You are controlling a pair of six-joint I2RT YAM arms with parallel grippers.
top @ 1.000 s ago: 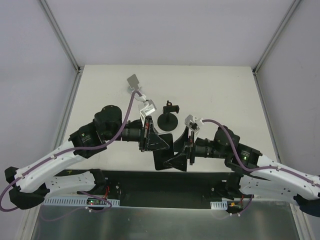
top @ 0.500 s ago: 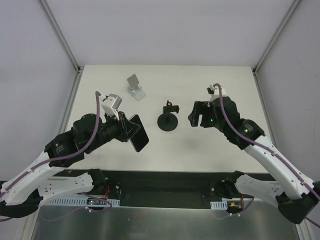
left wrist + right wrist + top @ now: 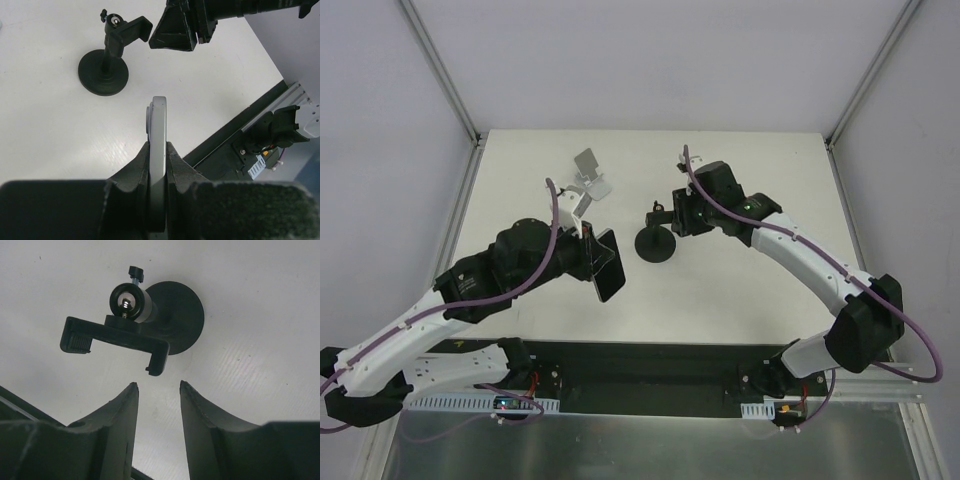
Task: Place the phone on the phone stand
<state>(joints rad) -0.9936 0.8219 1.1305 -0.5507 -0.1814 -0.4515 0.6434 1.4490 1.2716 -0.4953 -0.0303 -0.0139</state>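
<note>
Left fingers (image 3: 131, 172) clenched on the phone (image 3: 158, 150), held above the bench (image 3: 750, 290) left of the phone stand (image 3: 657, 240); long axis runs straight out, seen edge-on, lower end hidden. Right fingers (image 3: 120, 415) closing, near the phone stand.

No lettering, brand, number or sign can be read in any of the three views. The phone (image 3: 608, 265), at 9 o'clock from the phone stand (image 3: 658, 240) in the overhead view, is seen dark and tilted, and no marking can be made out on either (the white connector (image 3: 257, 165), at 4 o'clock in the left wrist view, is too small for any print to be told).
</note>
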